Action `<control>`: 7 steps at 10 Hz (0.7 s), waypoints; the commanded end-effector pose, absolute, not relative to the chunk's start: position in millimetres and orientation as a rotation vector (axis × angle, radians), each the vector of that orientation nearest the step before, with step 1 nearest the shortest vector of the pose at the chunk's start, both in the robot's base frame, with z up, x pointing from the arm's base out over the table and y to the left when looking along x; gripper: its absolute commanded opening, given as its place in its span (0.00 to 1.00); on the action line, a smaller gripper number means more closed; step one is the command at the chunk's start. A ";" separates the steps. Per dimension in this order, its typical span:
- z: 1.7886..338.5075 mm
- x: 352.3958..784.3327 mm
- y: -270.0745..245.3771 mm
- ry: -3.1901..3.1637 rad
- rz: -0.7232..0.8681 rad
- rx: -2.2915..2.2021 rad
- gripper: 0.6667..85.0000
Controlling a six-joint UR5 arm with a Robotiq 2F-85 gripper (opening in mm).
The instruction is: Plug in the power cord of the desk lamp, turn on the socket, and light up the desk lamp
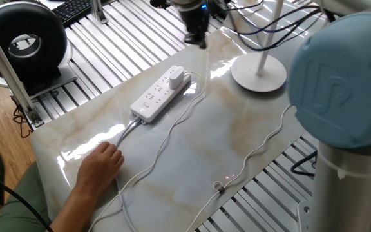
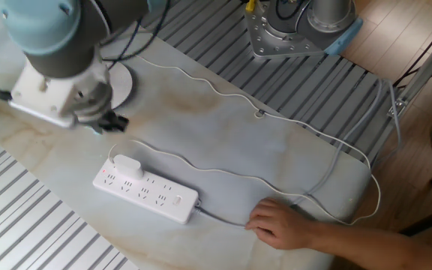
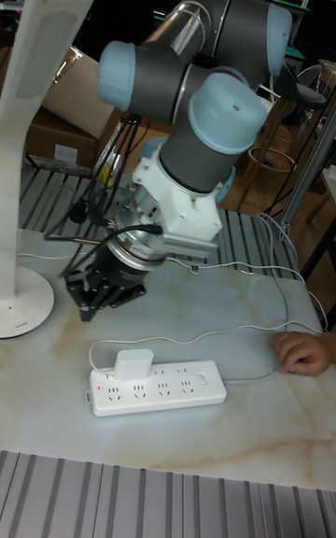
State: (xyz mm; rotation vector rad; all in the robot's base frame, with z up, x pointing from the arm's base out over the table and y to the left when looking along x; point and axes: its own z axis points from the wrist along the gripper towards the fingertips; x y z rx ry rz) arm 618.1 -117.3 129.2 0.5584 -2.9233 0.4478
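The socket (image 1: pixel 154 97) lies on the marble table, with the power cord's white plug block (image 1: pixel 176 77) seated in its end outlet. From the plug, the thin power cord (image 1: pixel 172 129) trails across the table. The desk lamp (image 1: pixel 258 73) stands at the back right on its round base. My gripper (image 1: pixel 196 40) hovers between socket and lamp, fingers together and holding nothing. The other fixed view shows the gripper (image 2: pixel 112 120) above and left of the plug (image 2: pixel 128 166) and socket (image 2: pixel 148 190). In the tall view the gripper (image 3: pixel 90 303) hangs above and left of the plug (image 3: pixel 133 362), between the socket (image 3: pixel 161 385) and the lamp (image 3: pixel 22 300).
A person's hand (image 1: pixel 102 164) rests on the table near the strip's thick cable. A black ring-shaped device (image 1: pixel 24 40) stands off the table at the far left. Black robot cables (image 1: pixel 256 26) hang around the lamp pole. The arm's big blue joint (image 1: pixel 340 71) fills the right foreground.
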 end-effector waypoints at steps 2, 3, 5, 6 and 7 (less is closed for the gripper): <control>123.5 605.2 -159.9 -2.900 0.530 0.595 0.00; 120.7 605.1 -164.0 -2.906 0.539 0.599 0.00; 105.9 606.8 -178.0 -2.917 0.579 0.637 0.00; 98.6 606.7 -182.0 -2.927 0.584 0.648 0.00; 94.4 601.7 -188.8 -2.922 0.594 0.665 0.00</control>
